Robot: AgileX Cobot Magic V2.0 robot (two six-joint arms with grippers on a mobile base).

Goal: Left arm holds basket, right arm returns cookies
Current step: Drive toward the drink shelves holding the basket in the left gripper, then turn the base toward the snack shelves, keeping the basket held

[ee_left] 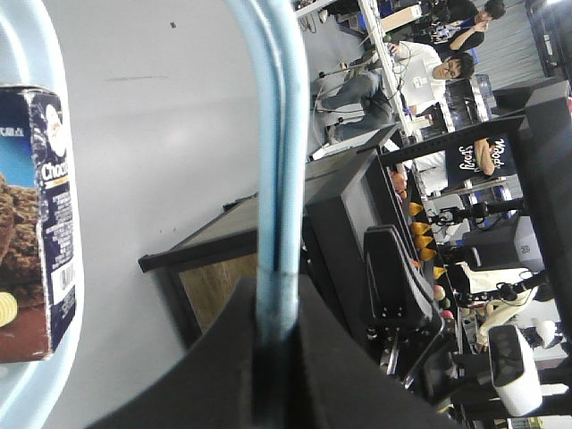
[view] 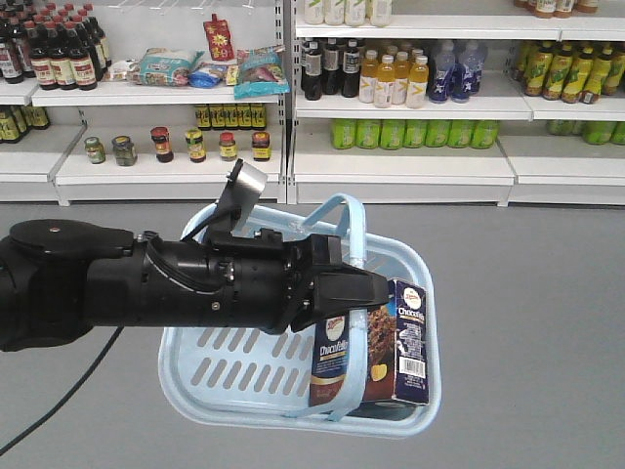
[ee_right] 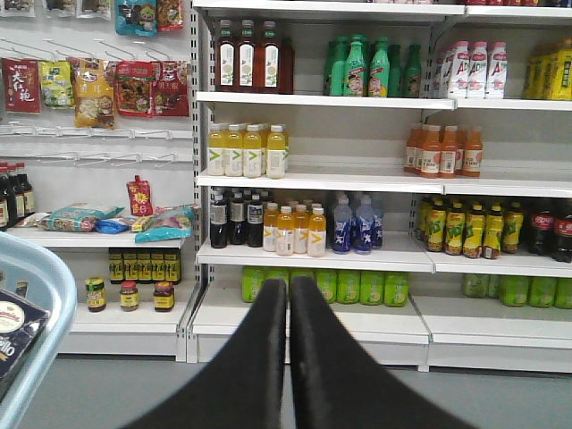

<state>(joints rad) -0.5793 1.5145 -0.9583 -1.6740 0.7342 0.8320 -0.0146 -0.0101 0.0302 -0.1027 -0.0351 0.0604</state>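
Left claw point(view: 374, 289) grips basket point(view: 234, 403) holding "Chocofello" cookies point(view: 410, 342).

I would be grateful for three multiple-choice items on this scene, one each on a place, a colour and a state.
1. Where is the cookies carton?
A. on a shelf
B. standing in the basket
C. between the right arm's jaws

2. What colour is the basket?
A. red
B. green
C. light blue

3. How do the right arm's jaws stand?
A. shut, holding nothing
B. wide open
C. shut on the carton

Answers:
1 B: the front view shows it upright inside the basket.
2 C: its slotted walls and handles are light blue.
3 A: the right wrist view shows them pressed together, with only the shelves beyond.
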